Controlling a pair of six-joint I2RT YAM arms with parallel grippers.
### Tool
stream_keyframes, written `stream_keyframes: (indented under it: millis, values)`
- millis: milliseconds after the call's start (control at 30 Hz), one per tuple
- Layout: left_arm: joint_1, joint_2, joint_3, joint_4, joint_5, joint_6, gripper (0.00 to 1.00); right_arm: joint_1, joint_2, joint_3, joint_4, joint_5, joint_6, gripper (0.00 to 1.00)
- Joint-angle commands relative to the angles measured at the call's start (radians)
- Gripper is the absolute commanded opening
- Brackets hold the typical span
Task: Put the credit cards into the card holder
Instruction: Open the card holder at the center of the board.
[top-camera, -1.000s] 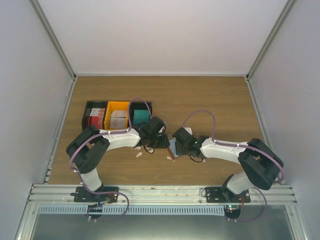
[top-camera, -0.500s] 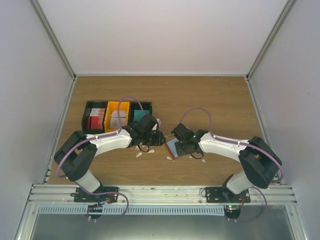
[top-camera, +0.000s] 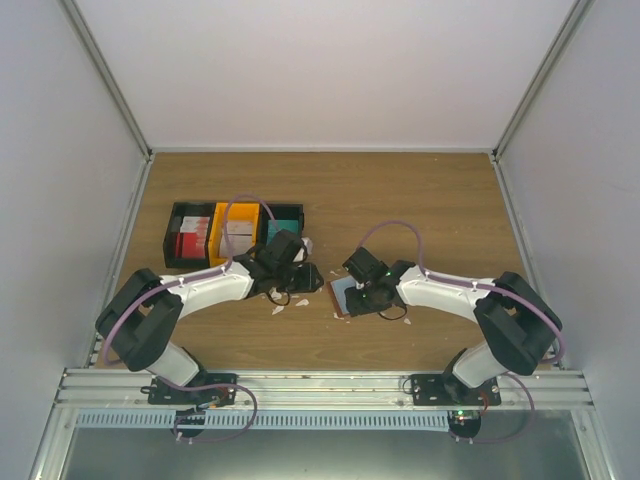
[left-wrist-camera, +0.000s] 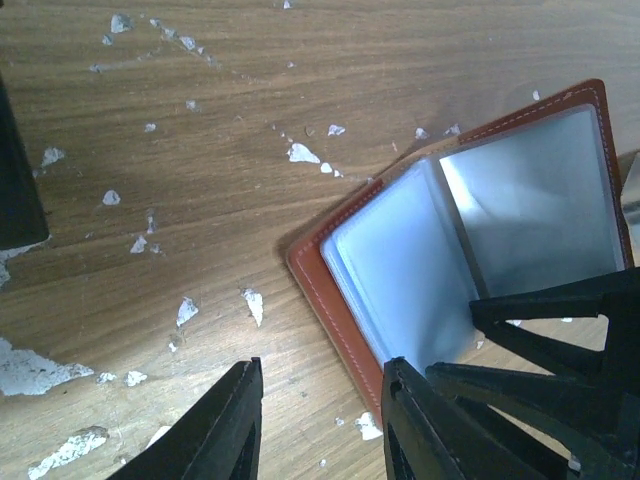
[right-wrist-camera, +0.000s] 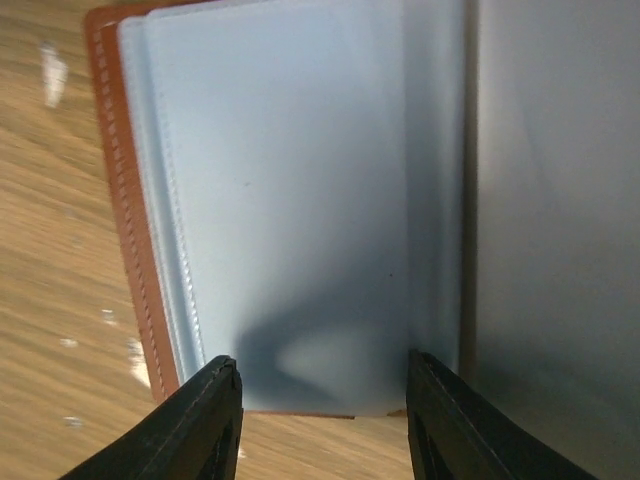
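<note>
As it lies open on the wooden tabletop (top-camera: 420, 200), the reddish-brown leather bifold card holder (top-camera: 341, 297) shows clear sleeves.
Left pincer (left-wrist-camera: 320, 370) narrow, empty, at its 10 o'clock; right pincer (right-wrist-camera: 322, 362) wider, empty, over the sleeves.

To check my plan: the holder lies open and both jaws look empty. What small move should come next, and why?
Probably go on turning the holder straight with the right jaws. The holder lies open, clear sleeves up. The right jaws press on it and turn it, and the left jaws stand open and empty beside it, so nothing is ready to insert.
</note>
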Motion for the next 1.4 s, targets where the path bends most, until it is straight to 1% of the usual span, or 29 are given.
stream_keyframes:
  millis: [0, 100, 233, 400, 533, 667, 767, 900, 967, 1100, 1200, 1267, 1367]
  values:
    - [0.007, -0.031, -0.029, 0.055, 0.027, 0.014, 0.35, -0.004, -0.005, -0.013, 0.086, -0.128, 0.127, 0.47]
    - [0.007, -0.031, -0.042, 0.081, 0.055, 0.008, 0.36, -0.004, -0.008, 0.015, 0.111, -0.117, 0.188, 0.48]
    - [0.007, 0.0, -0.044, 0.128, 0.121, 0.0, 0.36, -0.004, -0.01, 0.092, 0.049, 0.001, 0.196, 0.48]
    - [0.007, 0.037, -0.023, 0.168, 0.17, -0.005, 0.34, -0.004, 0.003, 0.151, -0.043, 0.138, 0.092, 0.47]
    - [0.008, 0.035, -0.011, 0.15, 0.133, -0.011, 0.33, -0.004, 0.054, 0.152, -0.081, 0.194, 0.006, 0.47]
    - [0.016, 0.004, 0.006, 0.077, 0.048, -0.002, 0.33, -0.002, 0.105, 0.143, -0.081, 0.206, -0.041, 0.55]
    - [0.031, -0.031, 0.018, 0.029, -0.009, 0.014, 0.33, 0.005, 0.134, 0.14, -0.087, 0.218, -0.055, 0.64]
    - [0.063, -0.07, 0.044, -0.026, -0.05, 0.046, 0.34, 0.015, 0.162, 0.124, -0.08, 0.231, -0.062, 0.77]
    - [0.082, -0.081, 0.066, -0.049, -0.061, 0.065, 0.35, 0.017, 0.176, 0.111, -0.076, 0.241, -0.055, 0.8]
    - [0.123, -0.079, 0.118, -0.078, -0.063, 0.101, 0.37, 0.019, 0.218, 0.071, -0.049, 0.234, -0.043, 0.81]
    - [0.159, -0.067, 0.153, -0.098, -0.063, 0.127, 0.4, 0.019, 0.241, 0.03, -0.017, 0.181, -0.029, 0.81]
    - [0.183, -0.053, 0.174, -0.114, -0.06, 0.142, 0.41, 0.019, 0.231, 0.02, -0.007, 0.155, -0.026, 0.81]
    - [0.214, -0.027, 0.205, -0.136, -0.07, 0.165, 0.42, 0.014, 0.176, 0.059, -0.031, 0.174, -0.023, 0.81]
